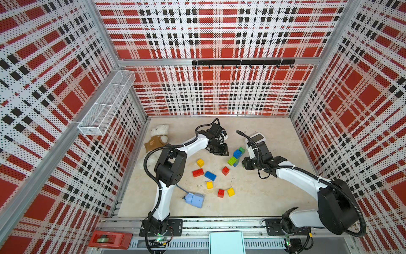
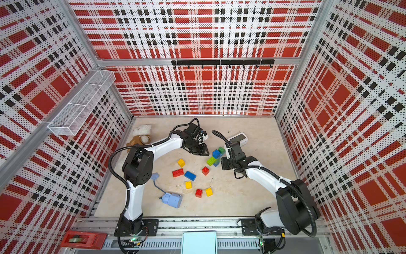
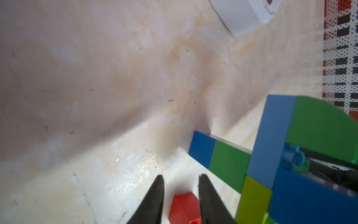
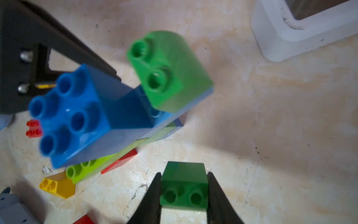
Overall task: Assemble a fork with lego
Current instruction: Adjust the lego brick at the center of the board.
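Tabletop: teddy bear, pale-blue box; white device near held green brick.

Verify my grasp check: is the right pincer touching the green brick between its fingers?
Touching. The right wrist view shows the green brick pressed against both fingers of the right pincer, no gap.

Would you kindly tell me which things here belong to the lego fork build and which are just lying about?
Part of the job: the brick stack; the green brick held in the right gripper; the red oblong brick, blue oblong brick and other loose bricks.
Lying about: the teddy bear; the pale-blue box with a cord; the white device.
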Available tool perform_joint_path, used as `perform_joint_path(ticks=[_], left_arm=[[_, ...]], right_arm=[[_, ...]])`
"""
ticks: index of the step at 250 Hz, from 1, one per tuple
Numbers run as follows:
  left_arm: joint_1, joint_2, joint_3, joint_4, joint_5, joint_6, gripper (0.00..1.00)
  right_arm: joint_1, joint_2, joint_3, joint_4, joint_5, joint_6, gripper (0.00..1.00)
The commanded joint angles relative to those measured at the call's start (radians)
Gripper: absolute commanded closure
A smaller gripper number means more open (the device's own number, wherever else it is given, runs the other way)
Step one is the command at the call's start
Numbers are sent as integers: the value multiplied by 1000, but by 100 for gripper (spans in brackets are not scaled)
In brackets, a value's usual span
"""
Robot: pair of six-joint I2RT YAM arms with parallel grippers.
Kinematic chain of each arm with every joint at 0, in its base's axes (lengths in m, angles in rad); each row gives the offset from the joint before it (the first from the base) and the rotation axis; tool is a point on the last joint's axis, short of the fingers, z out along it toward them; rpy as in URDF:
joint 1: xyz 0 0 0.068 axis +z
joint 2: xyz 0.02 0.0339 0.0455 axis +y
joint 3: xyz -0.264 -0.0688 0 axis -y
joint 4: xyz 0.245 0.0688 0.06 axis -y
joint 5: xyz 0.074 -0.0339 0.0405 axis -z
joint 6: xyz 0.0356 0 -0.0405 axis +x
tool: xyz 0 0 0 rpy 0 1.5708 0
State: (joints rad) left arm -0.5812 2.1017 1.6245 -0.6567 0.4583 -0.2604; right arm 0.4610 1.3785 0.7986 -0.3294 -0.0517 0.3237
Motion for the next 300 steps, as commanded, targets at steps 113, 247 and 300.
perform_joint_path(ticks=[113, 247, 300], left_arm=[[-38, -179, -214, 172, -31, -105, 64], [-143, -314, -382, 336, -159, -201, 58], [-190, -329, -424, 384, -257, -254, 54]], right_arm=[[-71, -17, 40, 43, 40, -14, 100], [-94, -91, 16, 36, 68, -61, 100], [-97, -100, 15, 29, 70, -65, 100]])
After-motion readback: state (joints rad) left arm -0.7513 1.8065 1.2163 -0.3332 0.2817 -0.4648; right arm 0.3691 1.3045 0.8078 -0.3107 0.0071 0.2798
